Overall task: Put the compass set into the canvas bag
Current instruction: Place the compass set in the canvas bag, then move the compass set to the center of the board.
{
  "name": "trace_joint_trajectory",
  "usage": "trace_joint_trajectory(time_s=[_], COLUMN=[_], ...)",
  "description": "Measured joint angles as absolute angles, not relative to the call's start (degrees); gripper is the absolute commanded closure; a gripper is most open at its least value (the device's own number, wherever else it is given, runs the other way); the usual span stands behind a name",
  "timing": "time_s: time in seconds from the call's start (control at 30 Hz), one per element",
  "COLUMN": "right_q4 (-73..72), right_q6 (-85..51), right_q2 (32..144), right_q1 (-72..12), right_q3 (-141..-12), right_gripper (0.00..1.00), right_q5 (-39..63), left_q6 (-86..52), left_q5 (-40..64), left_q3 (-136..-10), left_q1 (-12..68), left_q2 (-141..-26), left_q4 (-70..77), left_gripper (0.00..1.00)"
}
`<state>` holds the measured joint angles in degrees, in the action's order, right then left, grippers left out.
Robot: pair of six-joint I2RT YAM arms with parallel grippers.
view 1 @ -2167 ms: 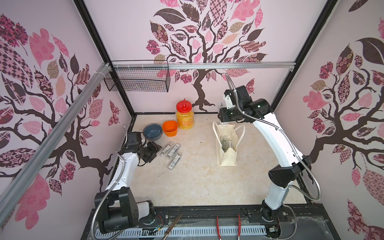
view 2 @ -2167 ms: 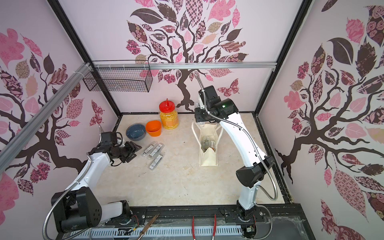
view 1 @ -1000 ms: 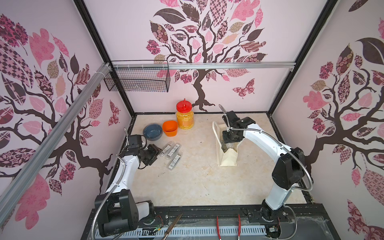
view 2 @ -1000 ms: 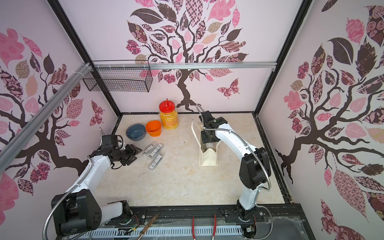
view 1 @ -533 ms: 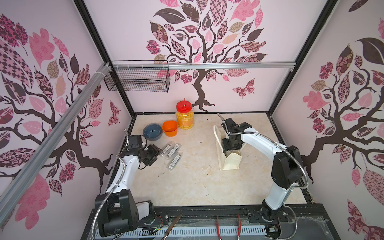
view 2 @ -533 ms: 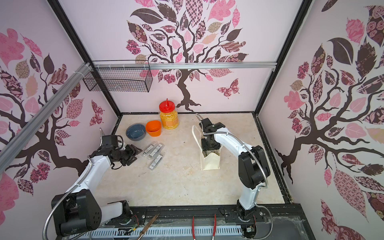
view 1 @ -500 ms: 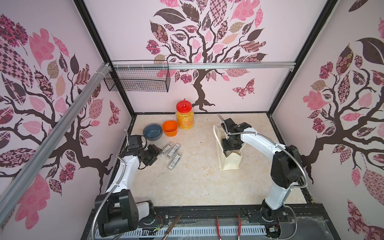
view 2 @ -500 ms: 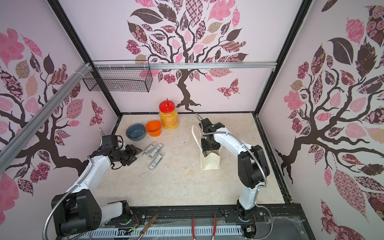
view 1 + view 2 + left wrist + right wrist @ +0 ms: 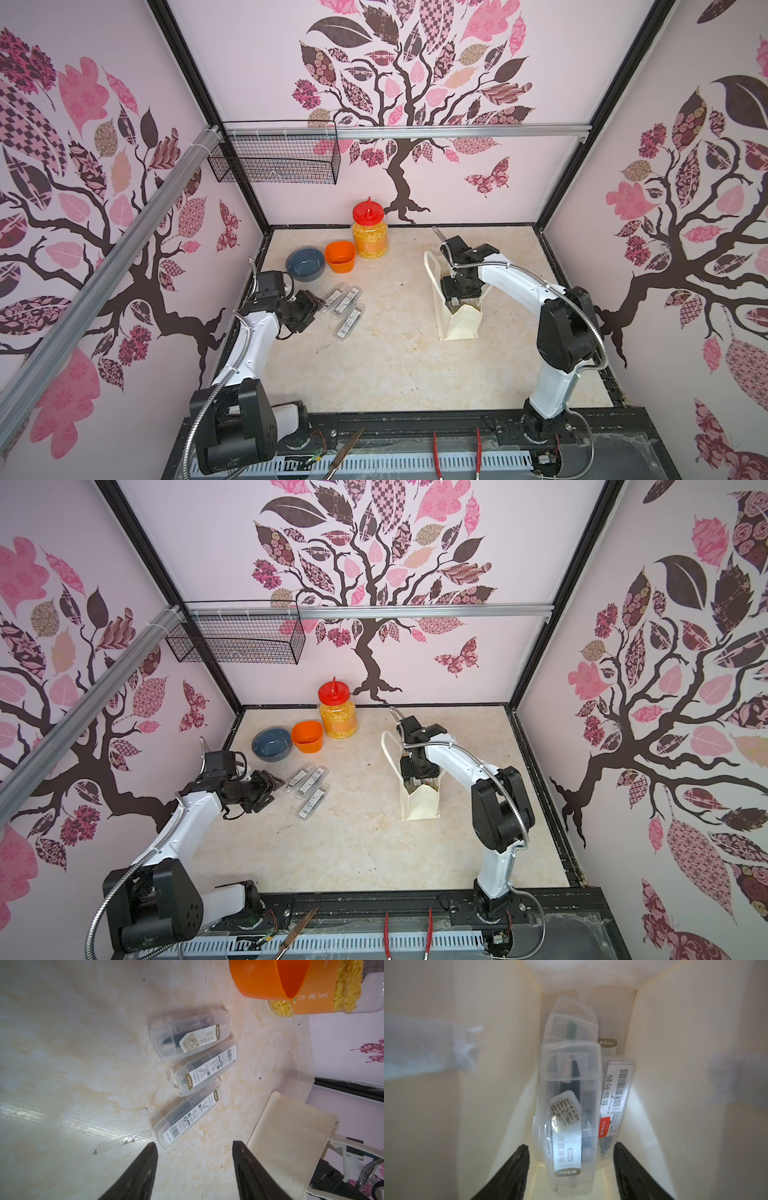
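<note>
The canvas bag (image 9: 461, 324) (image 9: 422, 806) stands upright at the right of the table. My right gripper (image 9: 459, 301) (image 9: 570, 1145) is down inside it, open. A clear-cased compass set (image 9: 569, 1105) lies between its jaws with a gap on each side, on top of several other compass sets (image 9: 614, 1101). Three more compass sets (image 9: 348, 300) (image 9: 312, 780) (image 9: 204, 1068) lie side by side on the table at the left. My left gripper (image 9: 318, 303) (image 9: 194, 1145) hovers open just short of them, holding nothing.
A blue bowl (image 9: 304, 264), an orange cup (image 9: 340, 257) and a red-lidded jar of yellow flakes (image 9: 370, 232) stand at the back left. A wire basket (image 9: 274, 153) hangs on the back rail. Hand tools lie on the front ledge (image 9: 436, 453).
My right arm has come down from above the bag into its mouth, and its jaws have opened off the compass set. The left arm has hardly moved.
</note>
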<state>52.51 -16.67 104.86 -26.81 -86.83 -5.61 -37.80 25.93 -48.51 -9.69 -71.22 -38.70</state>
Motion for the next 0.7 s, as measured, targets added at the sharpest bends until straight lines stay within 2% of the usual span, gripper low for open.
trace_joint_trajectory(time_s=[0.3,0.43,0.7], right_q4=[52.69,52.01,51.83], right_q6=[-15.55,-14.04,-14.74], right_q2=[95.92,93.56,97.01], right_q1=[-28.93,-34.61,-44.99], right_q3=[-100.36,-105.08,-109.21], right_gripper=[0.25,0.25,0.24], right_q5=[-5.13,-5.26,-3.81], left_q6=[-33.36,-30.68,-27.2], left_q5=[24.1,23.99,19.73], left_q3=[-48.53,-48.64,-51.53], left_q1=[-9.63,-8.03,-0.82], left_q2=[-72.12,-74.81,-80.55], left_q4=[-41.17,-42.87,-45.87], left_gripper=[0.38,0.38,0.37])
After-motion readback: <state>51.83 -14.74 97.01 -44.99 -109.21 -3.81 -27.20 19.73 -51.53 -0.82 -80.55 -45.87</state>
